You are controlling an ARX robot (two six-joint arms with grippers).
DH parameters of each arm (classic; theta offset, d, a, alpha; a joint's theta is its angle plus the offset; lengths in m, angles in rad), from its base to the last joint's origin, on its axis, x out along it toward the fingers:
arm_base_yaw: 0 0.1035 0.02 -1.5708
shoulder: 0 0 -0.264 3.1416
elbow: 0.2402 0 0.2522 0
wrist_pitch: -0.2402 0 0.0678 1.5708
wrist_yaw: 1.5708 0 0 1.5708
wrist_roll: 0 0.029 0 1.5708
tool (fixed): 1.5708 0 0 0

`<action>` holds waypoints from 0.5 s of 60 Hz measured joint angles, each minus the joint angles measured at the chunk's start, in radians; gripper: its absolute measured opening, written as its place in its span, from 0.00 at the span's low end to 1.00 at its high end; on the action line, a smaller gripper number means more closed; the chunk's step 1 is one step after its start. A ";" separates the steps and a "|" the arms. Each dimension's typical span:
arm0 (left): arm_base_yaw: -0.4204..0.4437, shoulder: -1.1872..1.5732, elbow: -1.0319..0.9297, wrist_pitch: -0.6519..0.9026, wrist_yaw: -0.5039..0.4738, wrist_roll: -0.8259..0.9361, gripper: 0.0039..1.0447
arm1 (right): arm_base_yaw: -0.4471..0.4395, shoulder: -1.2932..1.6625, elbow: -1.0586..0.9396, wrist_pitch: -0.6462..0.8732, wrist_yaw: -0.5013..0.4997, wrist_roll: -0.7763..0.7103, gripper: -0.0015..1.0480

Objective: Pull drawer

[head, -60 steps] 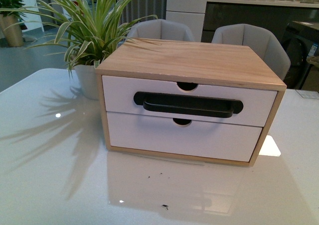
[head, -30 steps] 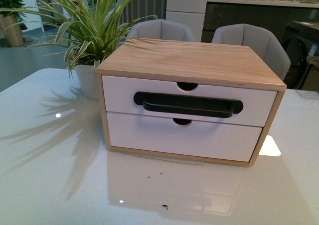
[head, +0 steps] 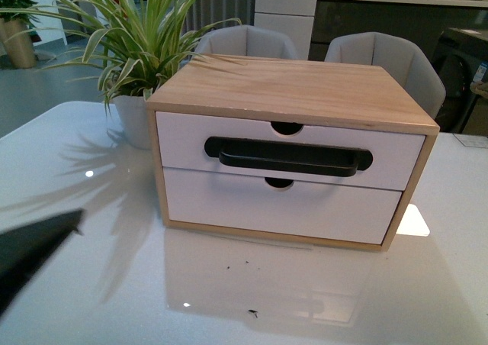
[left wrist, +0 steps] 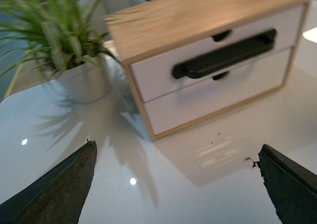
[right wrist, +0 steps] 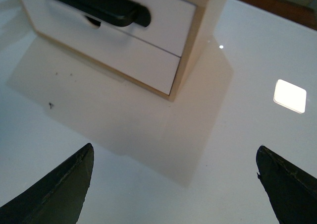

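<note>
Left tool [left wrist: 174, 152] spread wide above glossy white bench [head: 328, 299], right tool [right wrist: 174, 149] likewise spread, both well apart from the drawer [head: 183, 140], shut flush in upper slot of wooden cabinet [head: 297, 85], potted plant [head: 141, 47] just beside it, further back

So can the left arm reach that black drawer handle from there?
Probably yes: the left tool is open, facing the handle, with only bare table between them; the plant stands off to the side.
</note>
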 joint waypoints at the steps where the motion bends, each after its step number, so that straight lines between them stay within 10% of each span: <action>1: -0.009 0.042 0.017 0.005 0.014 0.029 0.93 | 0.005 0.025 0.015 -0.003 -0.003 -0.032 0.91; 30: -0.093 0.699 0.549 -0.180 0.196 0.476 0.93 | 0.183 0.485 0.341 -0.085 -0.007 -0.531 0.91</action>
